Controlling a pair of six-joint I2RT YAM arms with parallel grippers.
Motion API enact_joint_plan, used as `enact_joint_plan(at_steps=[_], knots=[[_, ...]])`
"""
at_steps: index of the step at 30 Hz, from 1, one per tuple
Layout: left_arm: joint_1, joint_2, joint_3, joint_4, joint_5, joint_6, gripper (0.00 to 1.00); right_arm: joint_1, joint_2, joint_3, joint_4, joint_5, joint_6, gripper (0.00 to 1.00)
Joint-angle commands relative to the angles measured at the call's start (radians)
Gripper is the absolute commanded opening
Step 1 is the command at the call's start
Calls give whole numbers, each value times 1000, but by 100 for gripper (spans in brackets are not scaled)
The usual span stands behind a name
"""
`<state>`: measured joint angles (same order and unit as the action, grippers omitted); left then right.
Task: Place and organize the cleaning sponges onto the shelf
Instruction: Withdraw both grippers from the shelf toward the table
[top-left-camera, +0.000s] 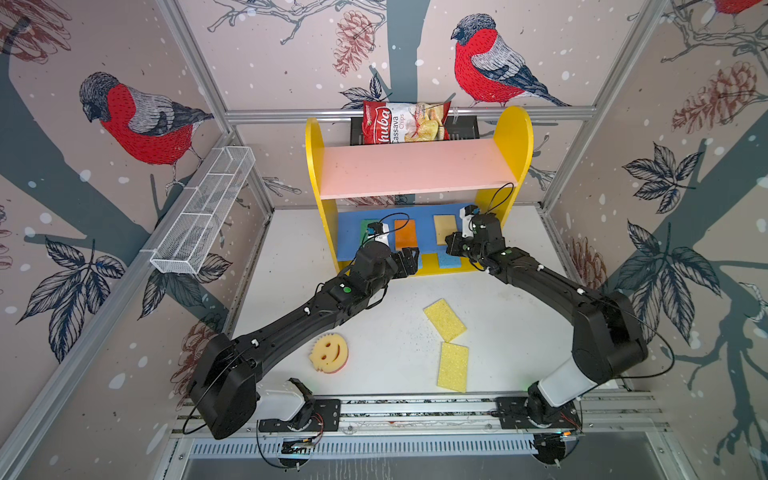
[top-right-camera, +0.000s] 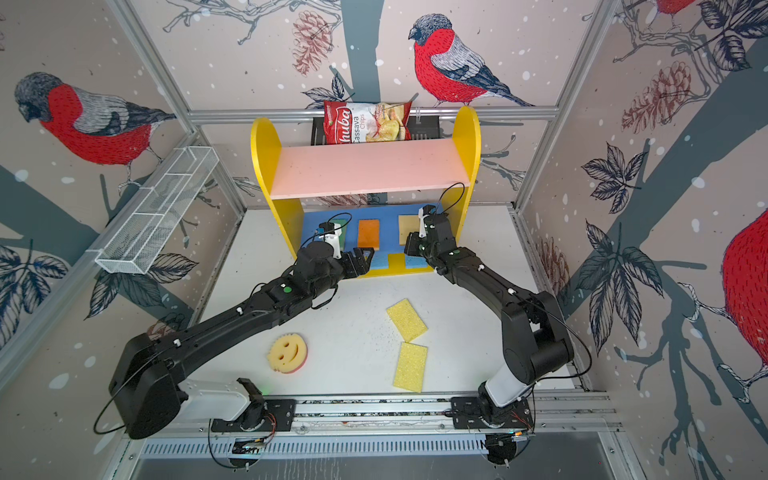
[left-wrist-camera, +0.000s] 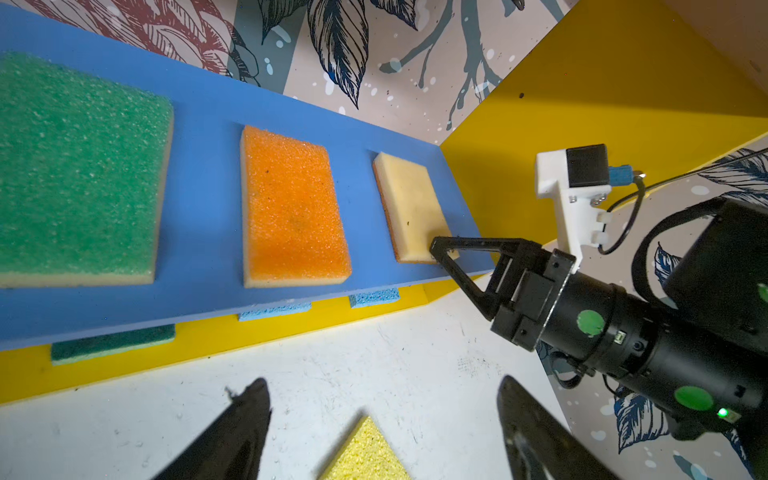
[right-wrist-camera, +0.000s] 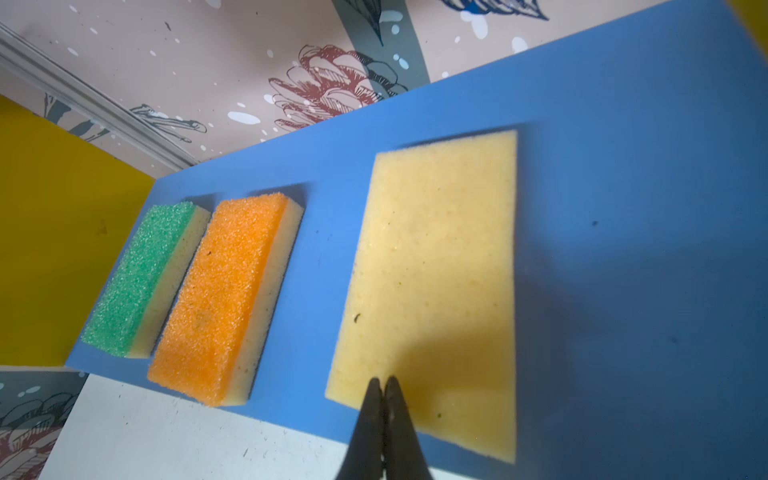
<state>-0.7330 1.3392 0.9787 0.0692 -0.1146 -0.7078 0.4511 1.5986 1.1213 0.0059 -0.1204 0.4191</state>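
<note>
Rail (top-left-camera: 415, 409) of aluminium runs along the near edge and carries both my arm bases. Past it the white tabletop (top-left-camera: 519, 324), scuffed and dusted with crumbs, bears three loose sponges. The smiley sponge (top-left-camera: 328, 352) lies by my left arm. A yellow sponge (top-left-camera: 453, 367) and a second yellow sponge (top-left-camera: 444, 320) lie almost corner to corner toward my right.

My left gripper (left-wrist-camera: 382, 386) hangs over the table before the shelf (top-left-camera: 513, 137), fingers spread wide and holding nothing. My right gripper (right-wrist-camera: 383, 382) has its fingers pressed together, tips on the near end of the tan sponge (right-wrist-camera: 436, 270).

That sponge lies on the blue board (top-left-camera: 349, 245), in a row with the orange sponge (left-wrist-camera: 291, 208) and green sponge (left-wrist-camera: 79, 166), each apart. Below, the yellow base (left-wrist-camera: 208, 340) holds a dark green sponge (left-wrist-camera: 112, 343), a light blue sponge (left-wrist-camera: 274, 311) and a second light blue sponge (left-wrist-camera: 374, 297). The pink board (top-left-camera: 415, 166) tops the unit.

Behind it a chips bag (top-left-camera: 403, 122) stands in a black basket (top-left-camera: 465, 126). A white wire basket (top-left-camera: 203, 208) hangs on the left wall, and bullfinch wallpaper (top-left-camera: 141, 120) covers every side.
</note>
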Motion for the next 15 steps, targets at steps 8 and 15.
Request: enact_joint_plan(at_steps=[8,15], knots=[[3,0,-3,14,-1,-9,85,5,-9,5,-7,-12,11,7],[4,-4,-4,14,0,-7,85,14,-53,6,-16,16,15,7]])
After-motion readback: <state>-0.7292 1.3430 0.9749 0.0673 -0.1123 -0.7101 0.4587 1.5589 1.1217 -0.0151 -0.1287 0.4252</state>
